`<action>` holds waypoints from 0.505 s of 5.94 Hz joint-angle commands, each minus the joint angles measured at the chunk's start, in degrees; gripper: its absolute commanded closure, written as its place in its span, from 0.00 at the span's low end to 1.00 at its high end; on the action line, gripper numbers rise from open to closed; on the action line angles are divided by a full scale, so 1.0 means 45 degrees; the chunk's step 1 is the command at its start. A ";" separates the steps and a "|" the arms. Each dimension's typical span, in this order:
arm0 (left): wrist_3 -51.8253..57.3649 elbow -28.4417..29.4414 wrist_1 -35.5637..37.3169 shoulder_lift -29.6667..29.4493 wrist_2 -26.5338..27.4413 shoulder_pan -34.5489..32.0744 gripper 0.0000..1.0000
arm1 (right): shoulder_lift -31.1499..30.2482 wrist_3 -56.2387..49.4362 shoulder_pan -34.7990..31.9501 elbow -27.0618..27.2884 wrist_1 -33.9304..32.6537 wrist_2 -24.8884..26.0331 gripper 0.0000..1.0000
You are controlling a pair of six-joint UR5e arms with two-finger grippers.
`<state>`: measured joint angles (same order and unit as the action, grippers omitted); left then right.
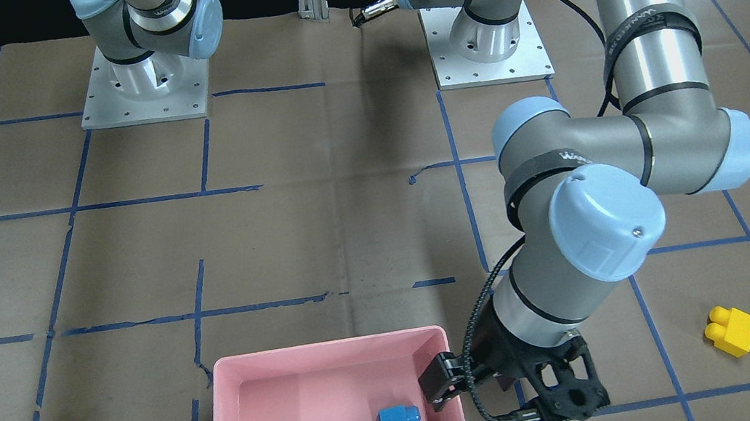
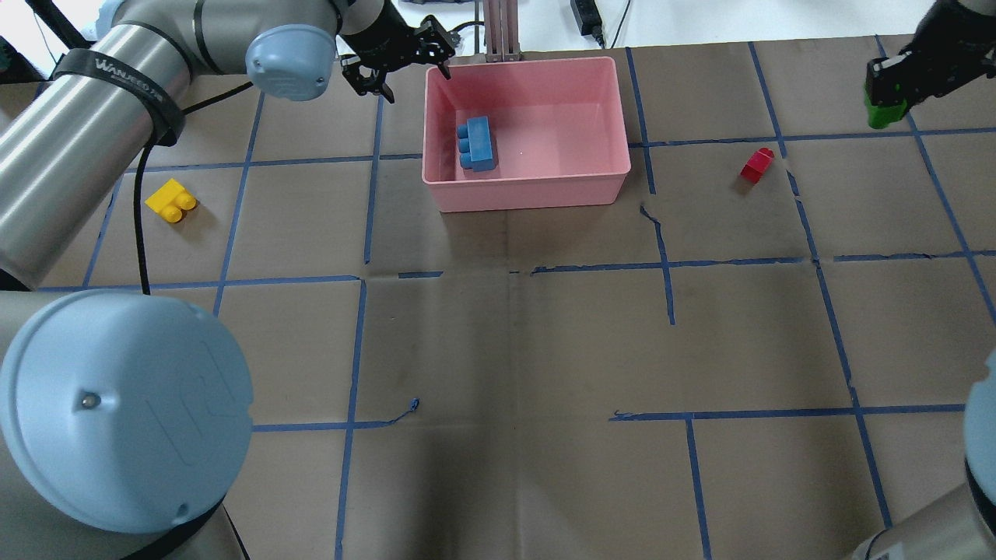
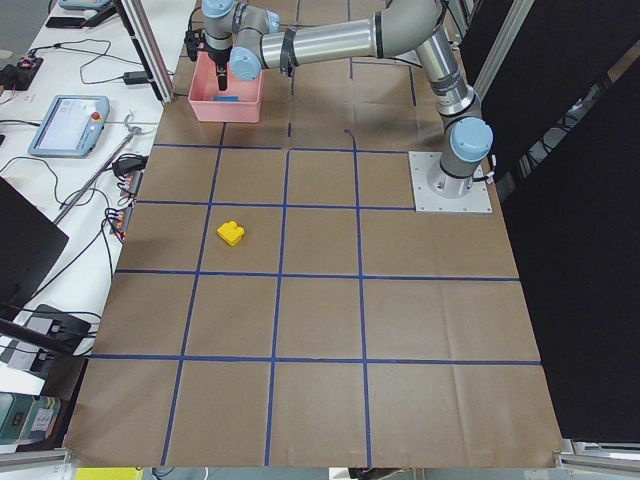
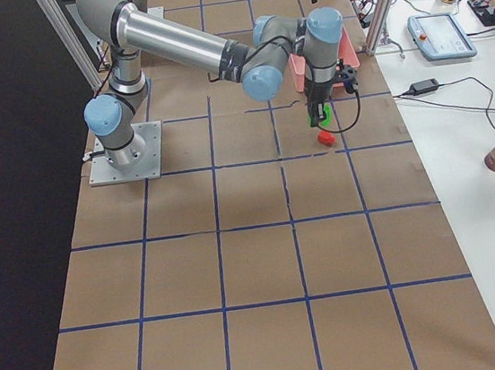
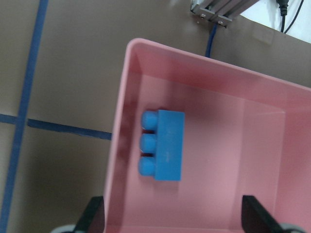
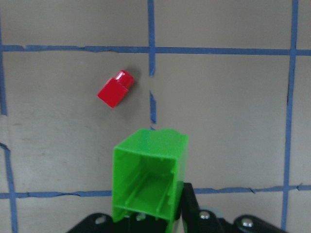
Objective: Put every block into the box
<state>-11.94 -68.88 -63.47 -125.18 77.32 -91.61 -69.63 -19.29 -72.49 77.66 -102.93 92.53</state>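
Observation:
The pink box (image 2: 529, 189) stands at the table's far middle, at the bottom of the front view (image 1: 327, 351). A blue three-stud brick (image 2: 476, 143) lies inside it on its side (image 5: 163, 144). My left gripper (image 2: 397, 58) is open and empty above the box's left edge, its fingertips (image 5: 95, 213) wide apart. My right gripper (image 2: 887, 89) is shut on the green brick (image 6: 148, 177) and holds it above the table at the far right. The red brick (image 2: 756, 166) lies on the table between it and the box. The yellow brick (image 2: 171, 201) lies far left.
An aluminium post (image 2: 502, 31) stands just behind the box. The two arm bases (image 1: 144, 89) sit at the robot's side. My left arm's elbow (image 1: 603, 215) hangs over the table nearer to me than the yellow brick (image 1: 731, 330).

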 commanded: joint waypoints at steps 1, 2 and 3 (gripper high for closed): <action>0.3380 -0.0994 -0.0232 0.0121 0.1073 0.1832 0.01 | 0.0236 0.1892 -0.2802 -0.0538 0.0080 -0.0054 0.90; 0.5696 -0.1466 -0.0193 0.0102 0.1138 0.2963 0.01 | 0.0760 0.2986 -0.4190 -0.0713 -0.0056 -0.0054 0.90; 0.7614 -0.1799 -0.0250 0.0063 0.1158 0.4057 0.01 | 0.1829 0.3905 -0.5383 -0.0966 -0.0966 -0.0286 0.90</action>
<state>13.42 -75.23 -64.45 -124.78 82.18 -78.22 -65.34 -6.05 -91.08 74.32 -104.30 91.96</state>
